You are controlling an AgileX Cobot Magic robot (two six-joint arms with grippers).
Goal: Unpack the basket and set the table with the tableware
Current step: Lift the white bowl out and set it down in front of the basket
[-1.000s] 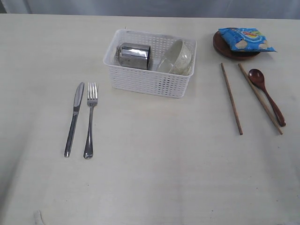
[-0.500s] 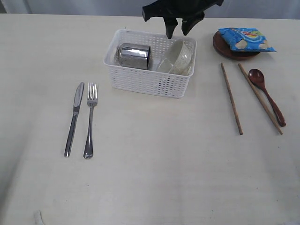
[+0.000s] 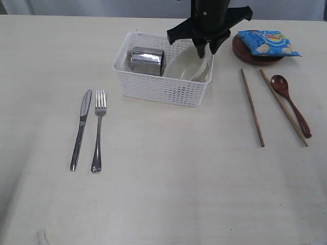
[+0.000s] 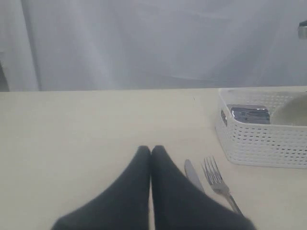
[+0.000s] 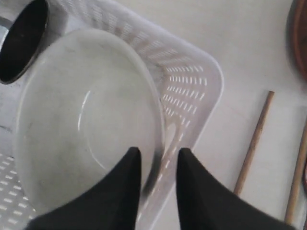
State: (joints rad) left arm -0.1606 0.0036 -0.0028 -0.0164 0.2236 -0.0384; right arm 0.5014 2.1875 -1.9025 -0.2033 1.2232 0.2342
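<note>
The white basket (image 3: 161,89) stands at the back middle of the table (image 3: 168,184). Inside it the steel cup (image 3: 145,60) lies on its side beside the tilted cream bowl (image 3: 184,66). My right gripper (image 3: 206,51) hangs open over the basket's right end. In the right wrist view its fingers (image 5: 159,153) straddle the rim of the bowl (image 5: 86,120), one inside, one between bowl and basket wall (image 5: 192,86). The knife (image 3: 79,127) and fork (image 3: 98,130) lie left of the basket. My left gripper (image 4: 151,149) is shut and empty, well above the table.
Two wooden chopsticks (image 3: 252,107) and a reddish-brown spoon (image 3: 291,104) lie on the right. Behind them a blue chip bag (image 3: 266,42) rests on the small brown plate (image 3: 245,53). A pale curtain backs the table's far edge.
The right arm came into view from the back and dropped onto the basket's right end, its fingers now around the bowl's rim. The bowl has tipped to the left in the basket; everything else on the table has stayed put.
</note>
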